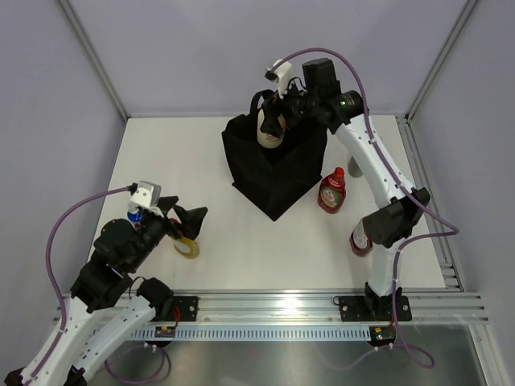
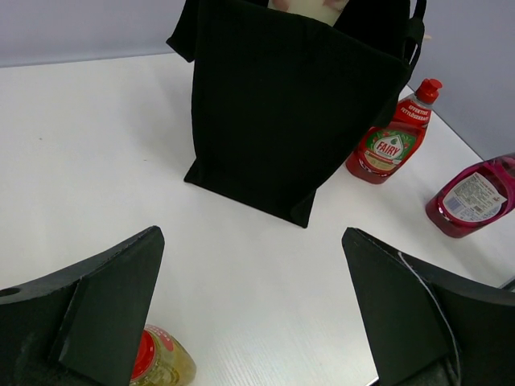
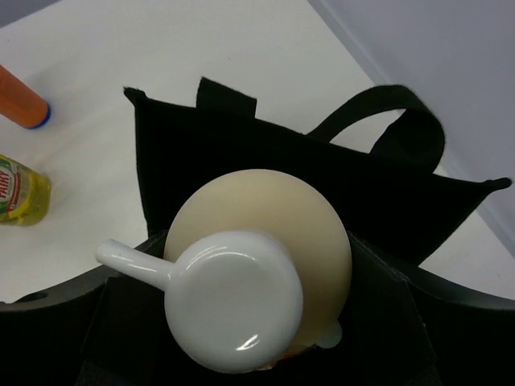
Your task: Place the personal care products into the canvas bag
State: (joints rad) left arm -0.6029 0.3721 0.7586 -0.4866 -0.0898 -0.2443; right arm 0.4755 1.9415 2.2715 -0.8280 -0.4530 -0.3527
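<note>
**Mia:** What is the right gripper [image 1: 272, 122] doing?

**Tom:** Its two black fingers [image 3: 48, 322] squeeze the cream bottle [image 3: 265, 217], one on each side. The bottle has a white pump top [image 3: 233, 310]. In the wrist view the spout pokes out to the left.

**Mia:** Where is the bottle?

**Tom:** It is right at the open mouth of the canvas bag [image 1: 273, 177]. From the left wrist camera, its bottom part is hidden behind the bag's top edge. I cannot tell how far in it is.

**Mia:** And the bag?

**Tom:** It stands upright on the white table [image 1: 201, 153], towards the back. One loop handle [image 3: 386, 121] sticks up beside the bottle.

**Mia:** What is next to the bag?

**Tom:** A dark red bottle [image 1: 331, 191] with a red cap stands just beside it, on the right. A second dark red bottle [image 1: 360, 240] is closer to the front. It is partly hidden behind the right arm [image 1: 376, 165].

**Mia:** What about the left gripper [image 1: 181, 219]?

**Tom:** It is spread wide and holds nothing. It is well apart from the bag, at the front left of the table.

**Mia:** Is anything near it?

**Tom:** Yes, the yellow bottle [image 1: 187, 246] with a red cap sits just under it, by one of its fingers. An orange thing [image 3: 20, 104] with a blue end is close by too.
</note>
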